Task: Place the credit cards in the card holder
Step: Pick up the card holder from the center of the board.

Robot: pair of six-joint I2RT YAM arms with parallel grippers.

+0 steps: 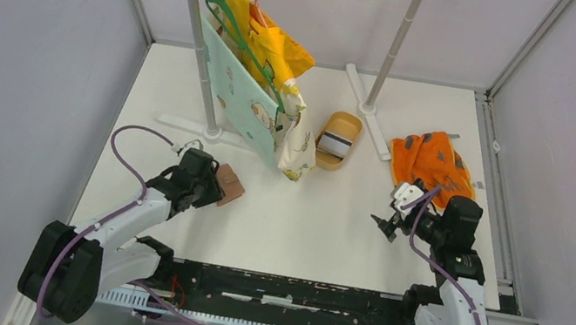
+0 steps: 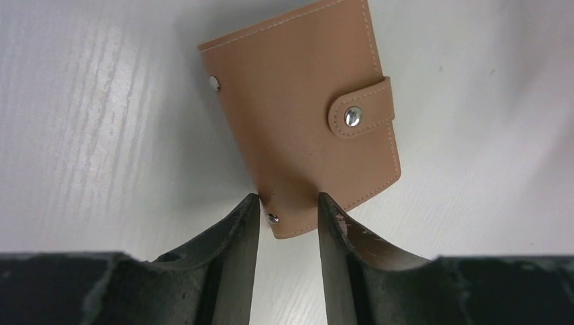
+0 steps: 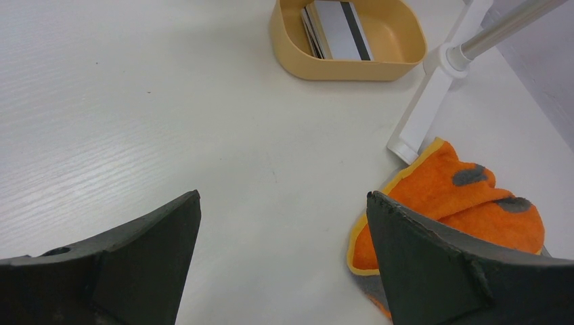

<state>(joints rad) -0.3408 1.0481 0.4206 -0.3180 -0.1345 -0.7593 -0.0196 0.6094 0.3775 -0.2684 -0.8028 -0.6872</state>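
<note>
The card holder (image 2: 298, 101) is a closed reddish-brown wallet with a snapped strap tab, lying on the white table; it also shows in the top view (image 1: 231, 185). My left gripper (image 2: 288, 198) stands partly open with its fingertips at the holder's near corner, which pokes between them; in the top view the left gripper (image 1: 216, 188) is right beside the holder. The credit cards (image 3: 337, 26), white and grey with a dark stripe, lie stacked in a tan oval dish (image 3: 292, 55); they also show in the top view (image 1: 335, 144). My right gripper (image 3: 284, 198) is wide open and empty, also seen from above (image 1: 388, 224).
An orange patterned cloth (image 1: 431, 160) lies right of the dish (image 1: 344, 122), close to my right gripper, and shows in the right wrist view (image 3: 467, 203). A clothes rack (image 1: 200, 33) with hanging garments (image 1: 267, 80) stands at the back, its white foot (image 3: 426, 115) near the cloth.
</note>
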